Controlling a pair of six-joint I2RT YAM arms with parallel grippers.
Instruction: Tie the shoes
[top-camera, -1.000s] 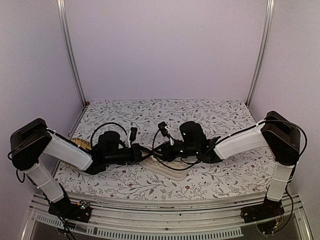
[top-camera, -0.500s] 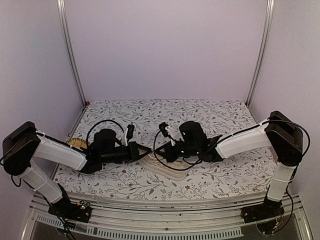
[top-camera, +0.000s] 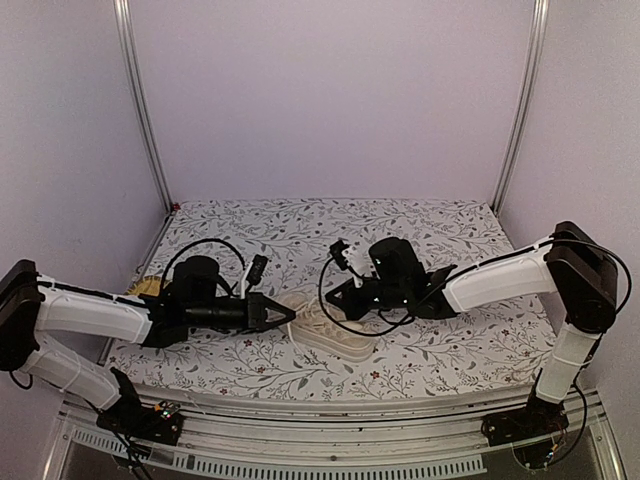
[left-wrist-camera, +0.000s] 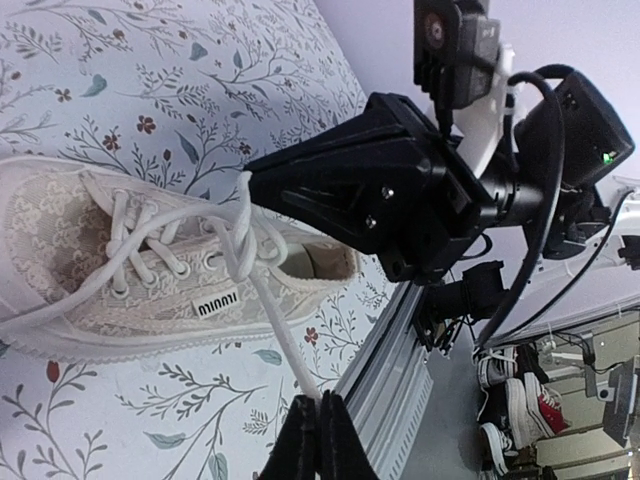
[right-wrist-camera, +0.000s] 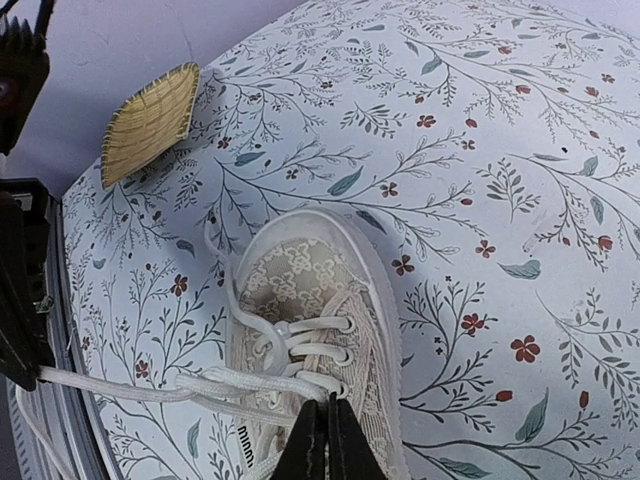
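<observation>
The cream lace-up shoe (top-camera: 336, 336) lies on the floral cloth between my two grippers, toe pointing to the far left. In the left wrist view my left gripper (left-wrist-camera: 316, 436) is shut on one pale lace (left-wrist-camera: 268, 308), which runs taut from the eyelets of the shoe (left-wrist-camera: 90, 290). My right gripper (right-wrist-camera: 326, 436) is shut on the other lace (right-wrist-camera: 205, 383) just above the shoe's (right-wrist-camera: 300, 270) eyelets. The two laces cross over the tongue. From above, the left gripper (top-camera: 288, 315) and right gripper (top-camera: 330, 297) point at each other across the shoe.
A flat yellow woven mat (right-wrist-camera: 150, 120) lies at the table's left edge, partly under the left arm (top-camera: 150, 287). The floral cloth (top-camera: 420, 225) covers the table. Metal frame posts (top-camera: 140, 110) stand at the back corners, and a rail (top-camera: 330, 415) runs along the near edge.
The right gripper has shut on a lace. Both arms have drawn apart, left gripper leftward and right gripper rightward, pulling the laces tight and uncovering the shoe.
</observation>
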